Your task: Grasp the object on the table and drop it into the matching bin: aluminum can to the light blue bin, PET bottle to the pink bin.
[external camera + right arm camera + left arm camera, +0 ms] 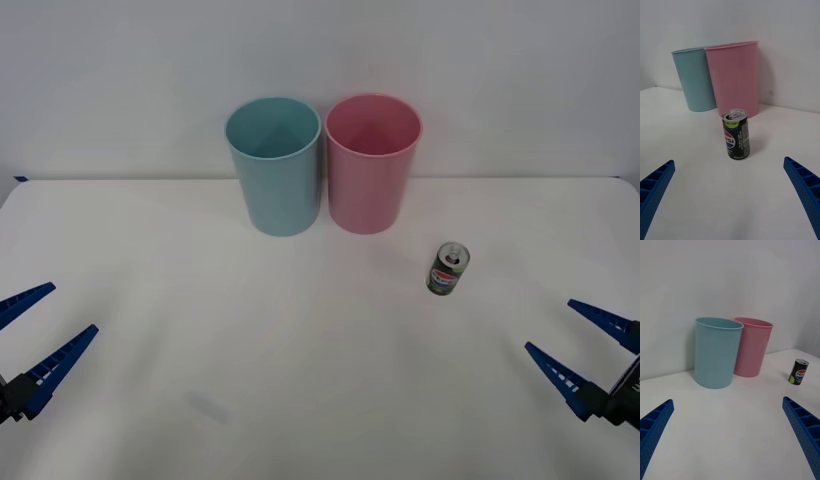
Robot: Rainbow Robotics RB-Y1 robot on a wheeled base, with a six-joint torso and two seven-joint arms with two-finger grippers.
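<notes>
Looking down from the front view, I count one can (449, 268), two bins and my two claws on the white table (300, 380). The can is short, dark and cylindrical with a silver top, standing upright on the table, near the pink bin (372, 163) and on my right side of it, closer to me than both bins. The blue bin (274, 165) stands just beside the pink one, on its left; both are tall, smooth, tapering plastic cups with plain round rims. My left claw (32, 335) hangs low at the left edge, its two blue ribbed fingers spread apart and holding nothing. My right claw (582, 346) hangs at the right edge, spread the same way, well apart from the can.

From my right wrist, the can (736, 134) stands upright between my two parted fingers (805, 187) but farther out, untouched, its red-white-blue label facing me. The pink bin (735, 78) rises behind it, the blue bin (694, 78) beside that.

From my left wrist, the blue bin (717, 351) is nearest, the pink bin (751, 347) behind its side, and the can (798, 372) small and upright beyond. My fingers (655, 427) gape wide.
</notes>
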